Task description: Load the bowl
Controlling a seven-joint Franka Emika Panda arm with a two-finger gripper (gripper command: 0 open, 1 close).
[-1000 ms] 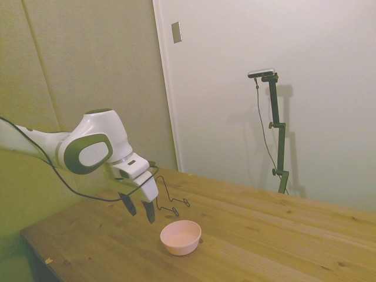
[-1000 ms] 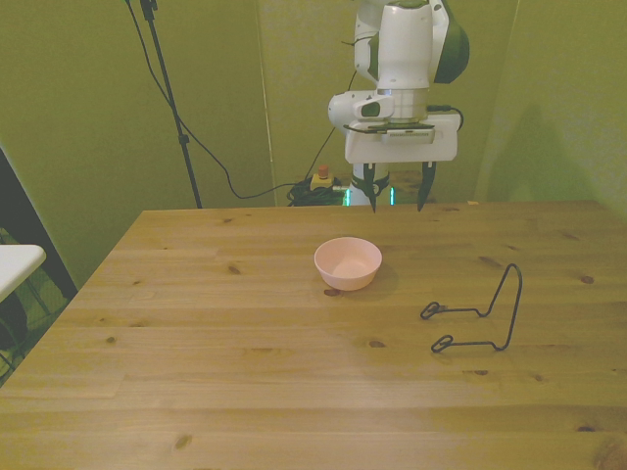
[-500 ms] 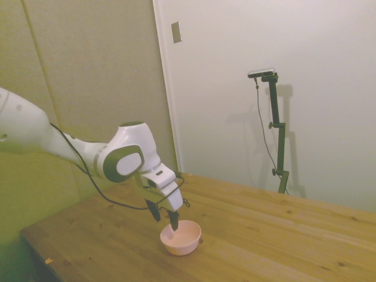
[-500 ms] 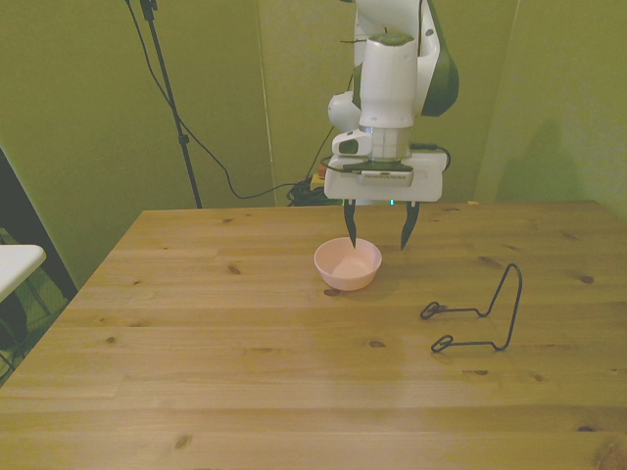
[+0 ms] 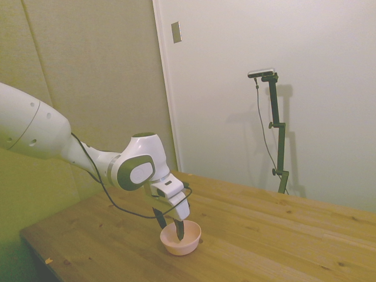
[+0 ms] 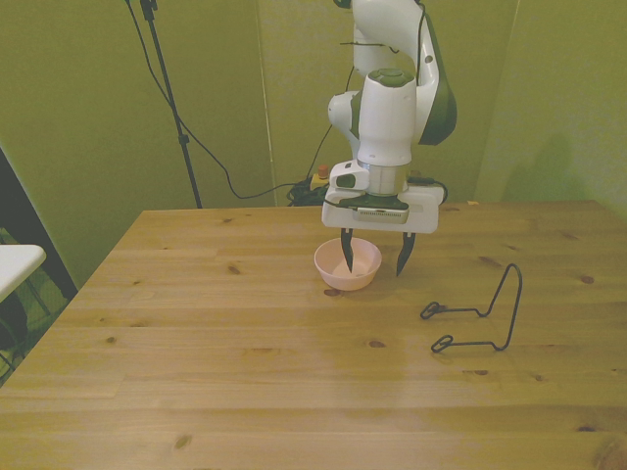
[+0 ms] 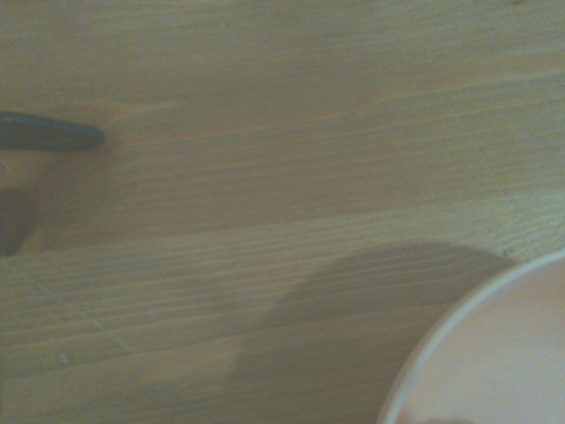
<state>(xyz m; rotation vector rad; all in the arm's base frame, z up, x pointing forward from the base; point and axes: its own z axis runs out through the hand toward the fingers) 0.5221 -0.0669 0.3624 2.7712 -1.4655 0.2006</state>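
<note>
While angled down, pincer [image 6: 372, 257] straddles bowl [image 6: 361, 266] rim.

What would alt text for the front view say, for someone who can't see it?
A white robot arm's open pincer straddles the rim of a small pink bowl on a wooden table. A black wire rack stands apart, toward the front view's right.

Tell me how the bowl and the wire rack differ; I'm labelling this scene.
The bowl is pale pink, solid and round; the wire rack is thin black bent wire, open-framed. The open pincer straddles the bowl's rim, one finger inside; the rack stands untouched toward the front view's right. Both rest on the wooden table.
</note>
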